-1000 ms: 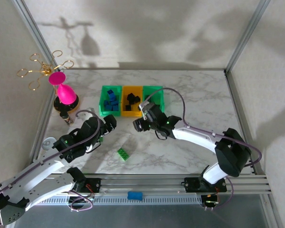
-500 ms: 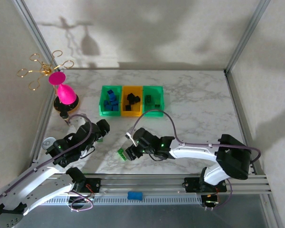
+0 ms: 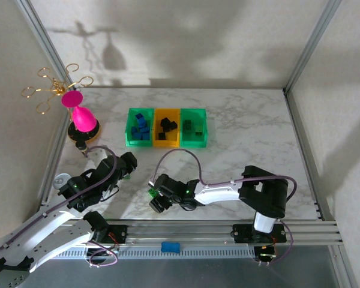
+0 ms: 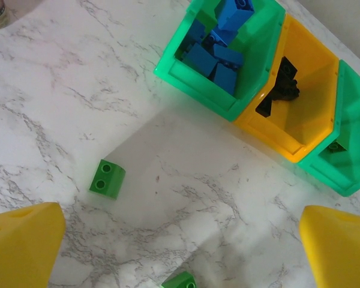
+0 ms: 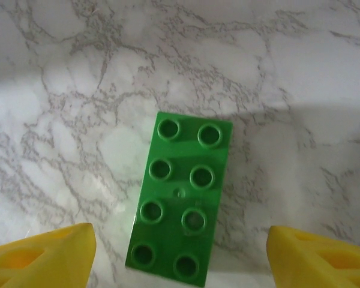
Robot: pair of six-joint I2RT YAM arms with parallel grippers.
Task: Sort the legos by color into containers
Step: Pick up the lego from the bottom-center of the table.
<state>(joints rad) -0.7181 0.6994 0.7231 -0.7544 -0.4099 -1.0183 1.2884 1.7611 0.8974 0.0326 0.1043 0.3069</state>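
Left arm [image 3: 45,223]: white links, black joint housings.
Right arm [image 3: 219,193]: white link, black joint housings.
Cables [image 3: 179,151]: thin, grey-violet, one looping along each arm.
Fingertips [image 4: 21,246]: plain yellow wedges.
Bases [image 3: 102,231]: black brackets.

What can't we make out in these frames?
- Top view: plate mostly under the right gripper; its shape is hidden.
- Top view: bricks in the bins are too small to count.
- Left wrist: right green bin cut by the frame edge; contents mostly unseen.
- Left wrist: green brick cut by the bottom edge; type unclear.
- Right wrist: fingertips cut by the bottom edge; their height over the plate is unclear.
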